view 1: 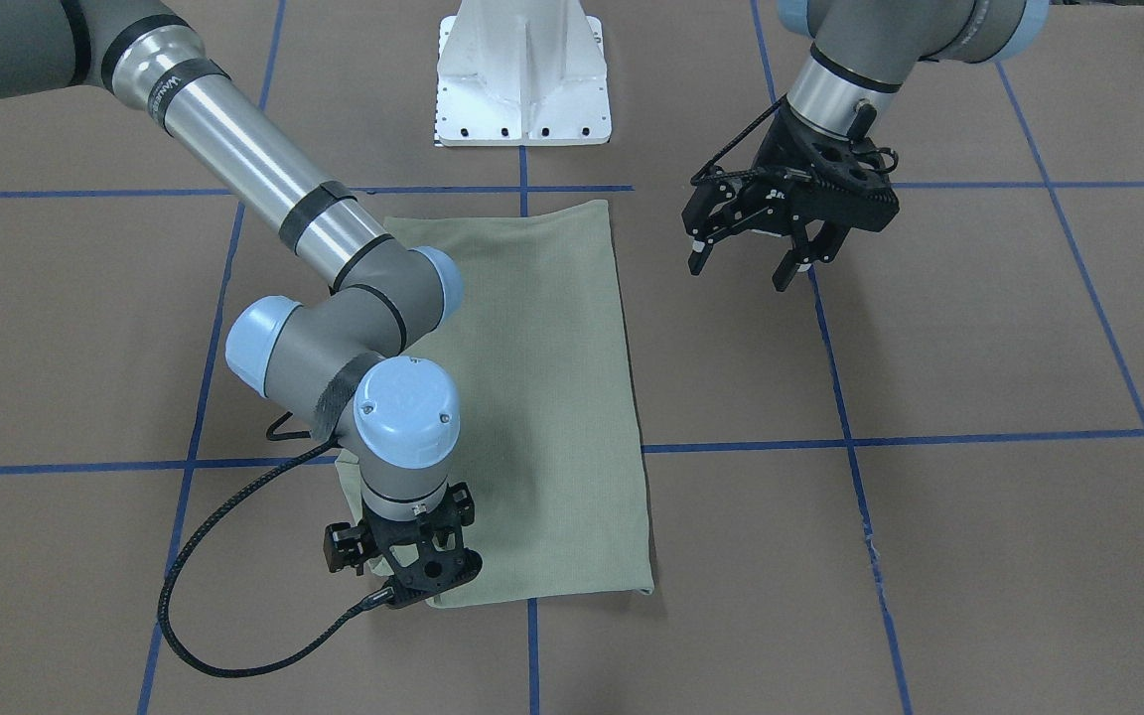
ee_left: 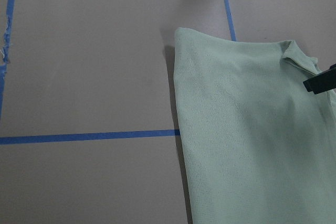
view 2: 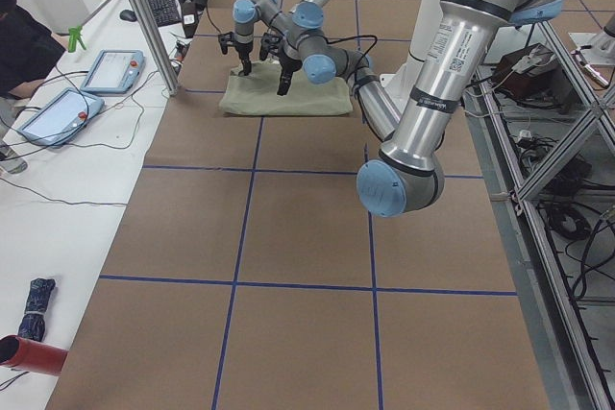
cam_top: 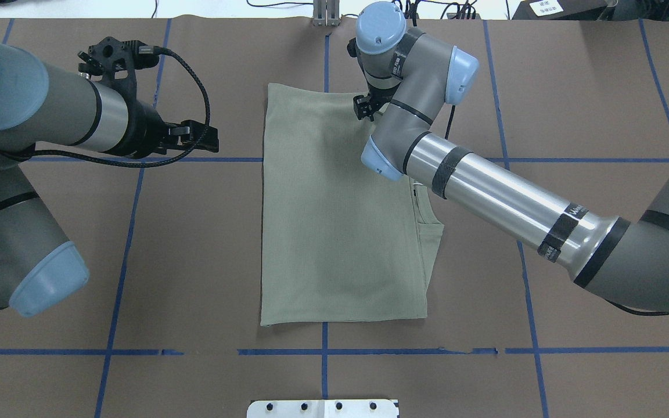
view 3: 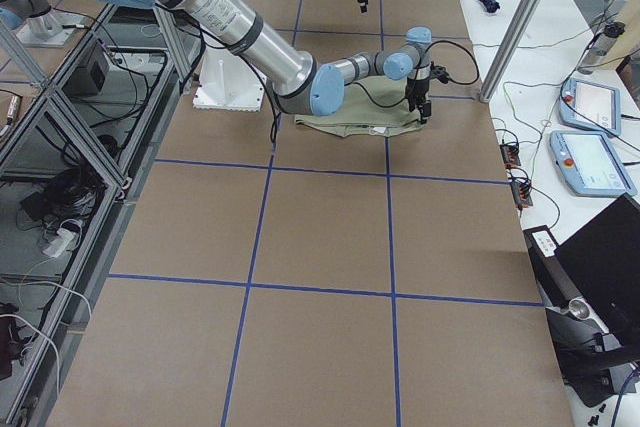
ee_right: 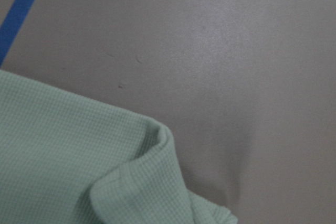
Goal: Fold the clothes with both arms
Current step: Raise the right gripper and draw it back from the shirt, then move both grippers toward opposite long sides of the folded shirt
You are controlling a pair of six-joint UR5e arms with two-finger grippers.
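The sage-green shirt (cam_top: 334, 220) lies folded into a tall flat rectangle in the middle of the table (cam_top: 572, 377). My right gripper (cam_top: 364, 109) points straight down onto its far right corner, seen in the front-facing view at the near left corner (view 1: 428, 591). Its fingers are hidden under the wrist, so I cannot tell whether they hold the cloth. The right wrist view shows that corner (ee_right: 131, 182) curled up off the table. My left gripper (view 1: 753, 260) hangs open above bare table, well off the shirt's (view 1: 542, 397) left side. One black fingertip (ee_left: 320, 80) of the right gripper shows in the left wrist view.
The white pedestal base (view 1: 522, 79) stands at the robot's edge of the table. Blue tape lines (cam_top: 323, 351) grid the brown surface. A side bench along the far edge holds tablets (view 2: 113, 69), with a metal post (view 2: 144, 16) and a person (view 2: 19, 45) beside it.
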